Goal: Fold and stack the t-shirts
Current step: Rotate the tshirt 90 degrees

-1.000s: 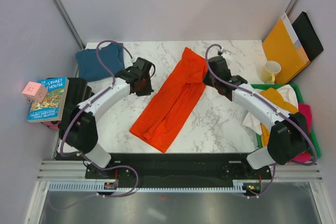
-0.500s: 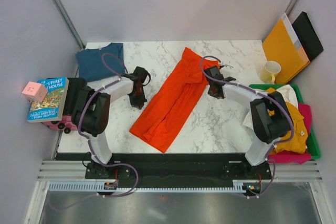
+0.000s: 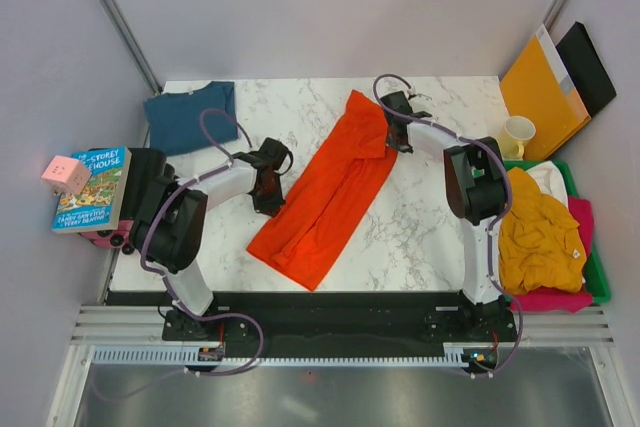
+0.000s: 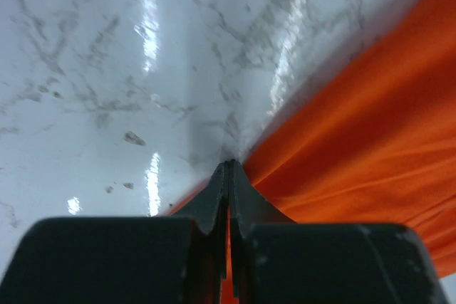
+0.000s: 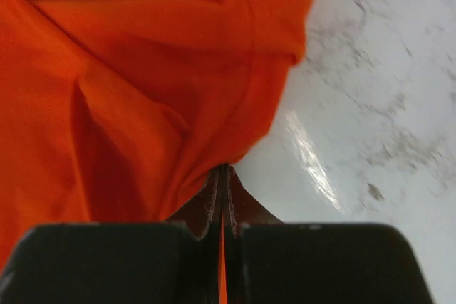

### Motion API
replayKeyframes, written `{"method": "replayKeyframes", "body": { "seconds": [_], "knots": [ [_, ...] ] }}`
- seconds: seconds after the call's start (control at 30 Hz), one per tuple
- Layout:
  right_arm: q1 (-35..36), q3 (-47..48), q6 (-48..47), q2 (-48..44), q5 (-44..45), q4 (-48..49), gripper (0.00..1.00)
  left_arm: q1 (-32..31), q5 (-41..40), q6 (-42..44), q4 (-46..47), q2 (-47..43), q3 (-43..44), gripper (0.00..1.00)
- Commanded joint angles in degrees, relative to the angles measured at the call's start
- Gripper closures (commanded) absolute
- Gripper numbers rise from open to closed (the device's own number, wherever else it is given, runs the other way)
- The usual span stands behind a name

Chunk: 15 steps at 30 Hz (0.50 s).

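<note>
Since a second ago left claw (image 3: 268,187) and right claw (image 3: 393,132) have come down onto the desk (image 3: 420,217); orange-red t-shirt (image 3: 330,197) hasn't shifted.
Top: shirt lies diagonal mid-desk, left claw on its left edge, right claw on its far right edge; teal t-shirt (image 3: 188,115) folded at far-left corner.
Left wrist: fingers (image 4: 214,201) pressed together, beside the cloth edge.
Right wrist: same, fingers (image 5: 205,204) at a fold.

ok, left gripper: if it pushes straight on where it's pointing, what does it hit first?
The white marble tabletop, probably at once: the left gripper is shut on nothing, beside the edge of the orange-red cloth t-shirt, tips seemingly at the surface. Depth is unclear.
</note>
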Motion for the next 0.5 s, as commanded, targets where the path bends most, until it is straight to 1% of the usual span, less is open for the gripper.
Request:
{"method": "replayKeyframes", "body": {
  "seconds": [0.0,0.13,0.17,0.2,0.27,0.3,0.4,0.47],
  "knots": [
    [-0.05,9.75,-2.17,7.36,-5.70,-4.51,1.00,-7.23,6.35,-1.27,-6.11,1.20,-3.16,0.98],
    [0.04,16.10,-3.66,12.02,-11.06,-5.83,1.00,-13.22,10.12,-1.79,-7.51,2.52,-0.62,0.98],
    [0.04,17.42,-4.10,14.03,-13.77,-6.36,1.00,-14.28,10.74,-2.14,-7.43,2.96,-0.09,0.98],
    [0.22,20.74,-4.37,15.09,-14.67,-7.14,1.00,-15.94,11.35,-2.32,-7.52,3.92,0.53,0.98],
    [0.91,23.83,-5.59,17.63,-15.38,-8.55,1.00,-17.97,13.11,-3.02,-7.43,4.89,1.94,0.98],
    [1.01,26.63,-6.03,18.43,-17.03,-8.91,1.00,-18.59,13.72,-3.29,-7.52,6.03,2.38,0.98],
    [1.45,31.99,-6.74,20.90,-18.01,-10.40,1.00,-20.96,14.09,-3.20,-7.52,7.35,4.40,0.98],
    [1.45,33.51,-6.83,21.34,-17.93,-10.67,1.00,-21.32,13.64,-3.81,-7.43,7.44,4.67,0.98]
  ]
}}
